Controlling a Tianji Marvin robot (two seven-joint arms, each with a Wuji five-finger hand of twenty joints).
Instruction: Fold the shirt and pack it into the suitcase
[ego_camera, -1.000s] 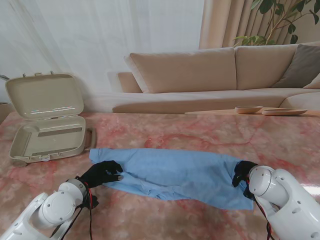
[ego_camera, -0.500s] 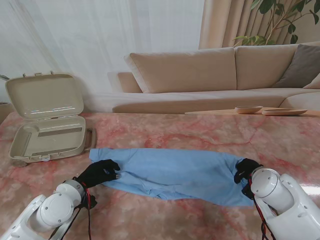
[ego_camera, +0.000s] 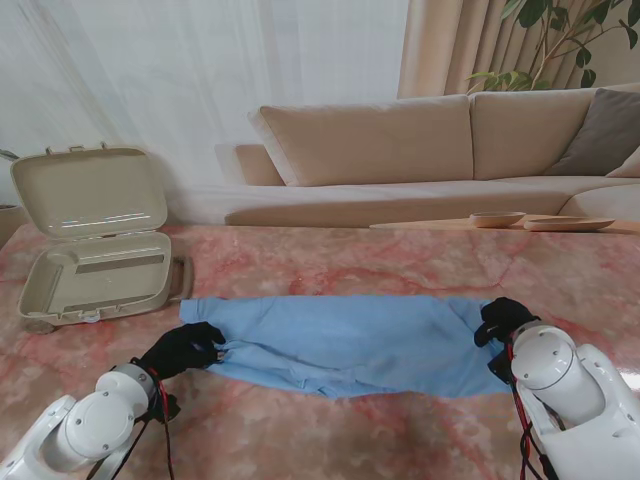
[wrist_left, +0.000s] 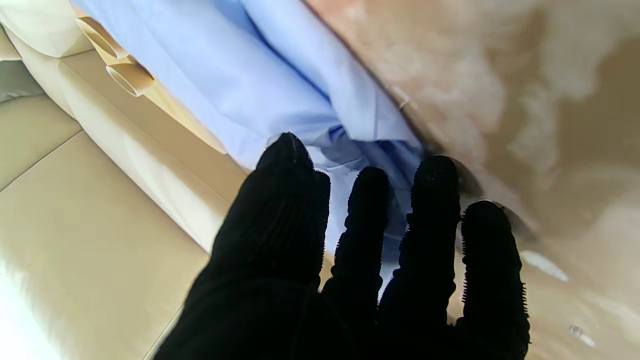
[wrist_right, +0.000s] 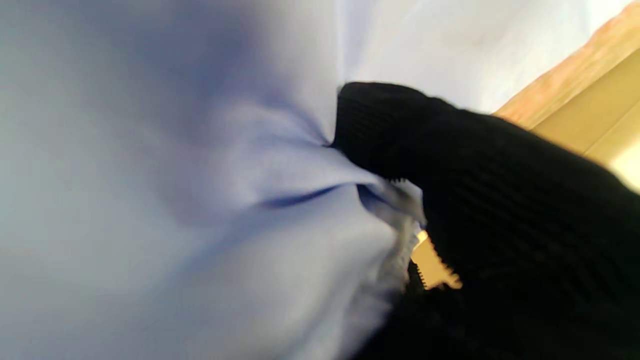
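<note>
Two hands on one shirt (ego_camera: 350, 343) | lying across table (ego_camera: 400, 260), suitcase (ego_camera: 95, 270) open far left | left hand (ego_camera: 185, 348) fingers pinching left edge | right hand (ego_camera: 503, 320) clenched on right end | soft, light, limp: likely sags; grip hems.

- A home living room, judged by its soft furnishings.
- A long beige sofa (ego_camera: 420, 150) runs across the back of the stand's view, with a grey cushion (ego_camera: 605, 130) at its right end.
- Behind the sofa hang sheer white curtains (ego_camera: 200, 70) and a beige drape (ego_camera: 435, 45).
- A leafy houseplant (ego_camera: 565, 35) rises behind the sofa's right end.
- In front of the sofa stands a pink marble-patterned counter (ego_camera: 400, 265).
- An open beige suitcase (ego_camera: 95, 240) sits on the counter, left of the sofa.
- Shallow wooden dishes (ego_camera: 497, 219) rest just before the sofa's right seat.
</note>
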